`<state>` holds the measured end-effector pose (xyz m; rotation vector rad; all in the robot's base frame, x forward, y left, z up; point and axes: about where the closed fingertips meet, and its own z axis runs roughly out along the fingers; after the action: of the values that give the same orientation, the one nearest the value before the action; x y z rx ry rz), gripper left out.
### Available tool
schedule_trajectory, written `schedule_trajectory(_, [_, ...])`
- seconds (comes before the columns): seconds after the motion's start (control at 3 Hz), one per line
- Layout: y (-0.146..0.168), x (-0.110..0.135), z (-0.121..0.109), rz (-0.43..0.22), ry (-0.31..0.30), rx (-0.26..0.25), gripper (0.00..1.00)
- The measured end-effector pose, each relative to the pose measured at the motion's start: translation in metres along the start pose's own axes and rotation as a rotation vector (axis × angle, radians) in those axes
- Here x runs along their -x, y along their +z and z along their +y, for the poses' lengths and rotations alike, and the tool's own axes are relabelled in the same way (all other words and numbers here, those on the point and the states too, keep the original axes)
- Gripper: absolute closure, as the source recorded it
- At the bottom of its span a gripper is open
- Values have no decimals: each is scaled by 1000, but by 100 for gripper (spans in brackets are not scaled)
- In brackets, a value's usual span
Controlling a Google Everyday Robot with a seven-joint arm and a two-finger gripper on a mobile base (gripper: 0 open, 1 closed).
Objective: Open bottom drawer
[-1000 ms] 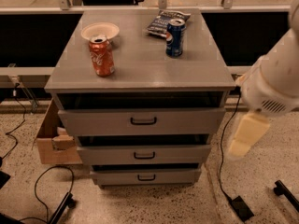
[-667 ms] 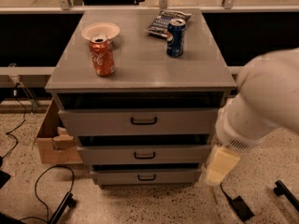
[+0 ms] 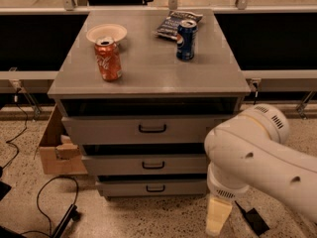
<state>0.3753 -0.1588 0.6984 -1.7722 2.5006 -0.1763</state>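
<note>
The bottom drawer (image 3: 129, 187) is the lowest and narrowest grey front of the three-drawer cabinet. It is shut, and its small black loop handle (image 3: 155, 188) faces me. My white arm fills the lower right of the camera view. My gripper (image 3: 218, 217) hangs down near the floor as a cream-coloured part. It is to the right of the bottom drawer's front, a little lower, and apart from the handle. It holds nothing that I can see.
On the cabinet top (image 3: 148, 78) stand an orange can (image 3: 108, 58), a blue can (image 3: 185, 39), a white bowl (image 3: 106, 32) and a snack bag (image 3: 176, 23). A cardboard box (image 3: 54, 150) sits to the cabinet's left. Cables (image 3: 44, 197) and a black block (image 3: 253, 220) lie on the floor.
My arm has swung down and to the left, from beside the cabinet's right edge to low in front of its right corner. The drawers have not moved.
</note>
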Motion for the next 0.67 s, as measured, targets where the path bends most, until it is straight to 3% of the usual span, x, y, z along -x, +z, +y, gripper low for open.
schedule_trajectory(0.33, [3, -2, 4, 10, 35, 6, 0])
schedule_trajectory(0.67, [25, 7, 11, 30, 15, 27, 0])
